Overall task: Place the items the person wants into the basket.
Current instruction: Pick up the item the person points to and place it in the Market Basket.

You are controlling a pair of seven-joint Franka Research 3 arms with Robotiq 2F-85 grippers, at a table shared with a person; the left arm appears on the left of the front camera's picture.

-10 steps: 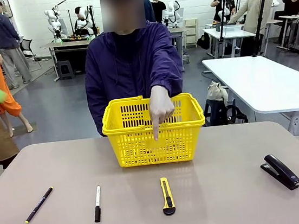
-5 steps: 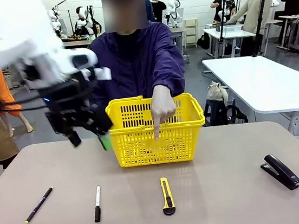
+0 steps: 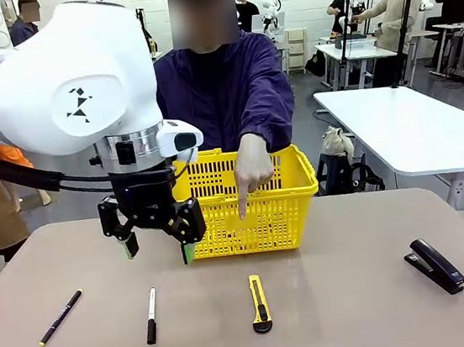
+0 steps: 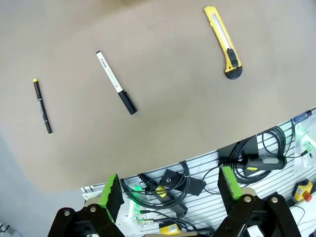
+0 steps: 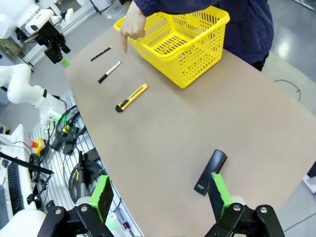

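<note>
My left arm reaches in over the table (image 3: 360, 319) with the wrist bent straight down, so my left gripper (image 3: 159, 252) hangs above the tabletop, jaws spread wide and empty. The yellow basket (image 3: 281, 218) stands just to the right of these jaws, its near corner partly behind one finger. In my left wrist view the gripper (image 4: 169, 186) hangs over the table's near edge. The white marker (image 4: 116, 83) lies ahead of my left-hand finger, the pen (image 4: 42, 106) farther out on that side, and the utility knife (image 4: 225, 44) ahead of my right-hand finger.

My right gripper (image 5: 160, 196) is held high, tilted down across the table, jaws apart with nothing in them. The black stapler (image 5: 211, 172) lies just ahead of one finger, with the knife and the basket well beyond it.

The person's hand (image 3: 252, 167) hangs over the basket's near rim, index finger pointing straight down, in line with the knife.
</note>
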